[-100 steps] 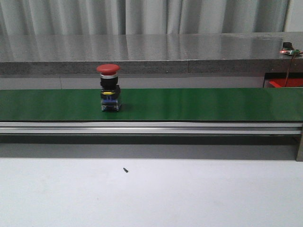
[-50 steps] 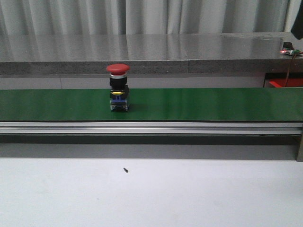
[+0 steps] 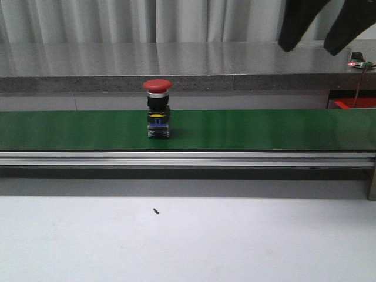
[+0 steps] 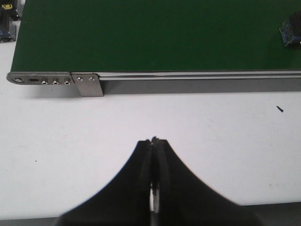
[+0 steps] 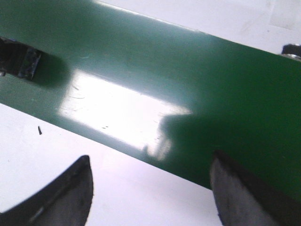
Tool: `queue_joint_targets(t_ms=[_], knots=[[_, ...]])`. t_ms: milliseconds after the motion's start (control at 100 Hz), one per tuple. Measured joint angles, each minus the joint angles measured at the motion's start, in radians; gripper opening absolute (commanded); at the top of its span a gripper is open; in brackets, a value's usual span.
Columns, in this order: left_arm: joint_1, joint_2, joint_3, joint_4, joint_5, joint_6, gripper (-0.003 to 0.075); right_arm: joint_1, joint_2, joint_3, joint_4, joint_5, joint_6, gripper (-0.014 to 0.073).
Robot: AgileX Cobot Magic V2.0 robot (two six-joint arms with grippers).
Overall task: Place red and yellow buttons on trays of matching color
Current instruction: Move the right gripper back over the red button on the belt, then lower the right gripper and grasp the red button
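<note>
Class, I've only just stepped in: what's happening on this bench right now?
A red button stands upright on the green conveyor belt, untouched. The right gripper hangs open above the belt, off to the button's right. The left gripper is shut with nothing in it, over the white table in front of the belt. A red tray peeks in at the far right. Nothing has been sorted yet.

Grey pleated curtains [image 3: 117, 20] hang behind a polished grey stone counter [image 3: 176, 61]. The white tabletop [image 3: 235, 241] is evenly lit.
</note>
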State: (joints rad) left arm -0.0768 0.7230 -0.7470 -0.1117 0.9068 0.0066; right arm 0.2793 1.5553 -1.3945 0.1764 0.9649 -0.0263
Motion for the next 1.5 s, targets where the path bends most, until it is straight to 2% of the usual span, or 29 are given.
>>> queue_joint_targets(t_ms=[170,350,1000,1500], knots=[[0.0,0.0,0.0,0.0,0.0,0.0,-0.002,0.054,0.064,-0.065,-0.005,0.0,0.0,0.0541],[0.0,0.0,0.0,0.0,0.0,0.0,-0.002,0.1,0.124,-0.142,-0.007,0.008,-0.024,0.0666],[0.0,0.0,0.0,0.0,0.0,0.0,-0.002,0.21,0.385,-0.469,-0.004,0.135,-0.032,0.0664],[0.0,0.0,0.0,0.0,0.0,0.0,-0.002,0.219,0.458,-0.494,0.01,0.163,-0.034,0.0664]])
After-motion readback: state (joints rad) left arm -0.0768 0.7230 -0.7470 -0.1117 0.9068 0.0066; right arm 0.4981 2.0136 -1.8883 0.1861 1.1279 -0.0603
